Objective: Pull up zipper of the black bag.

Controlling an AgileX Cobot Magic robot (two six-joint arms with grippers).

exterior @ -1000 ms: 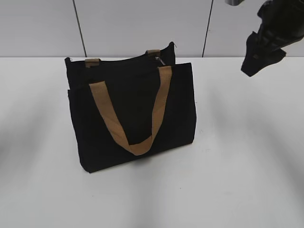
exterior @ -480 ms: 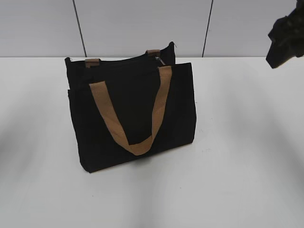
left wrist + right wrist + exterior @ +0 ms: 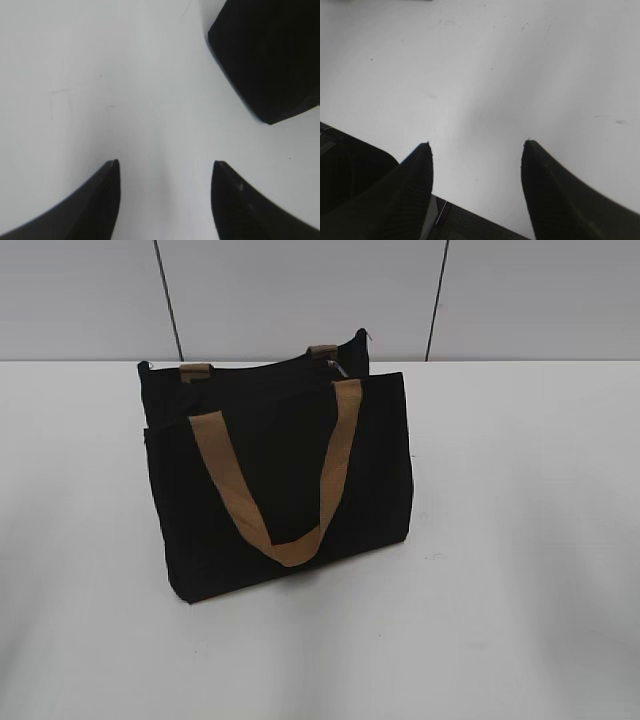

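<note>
Black fabric, the black bag point(image 3: 280, 480) stands upright on the white table point(image 3: 520, 540), zipper point(image 3: 335, 362) pull at its top edge. The left gripper point(image 3: 165, 172) and right gripper point(image 3: 476, 150) both gape wide, holding nothing

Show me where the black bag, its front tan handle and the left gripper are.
black bag point(image 3: 370, 475), exterior view, on the front fabric panel.
front tan handle point(image 3: 290, 548), exterior view, on the bottom of its hanging loop.
left gripper point(image 3: 166, 172), left wrist view, midway between its open fingertips, above the white table.
</note>
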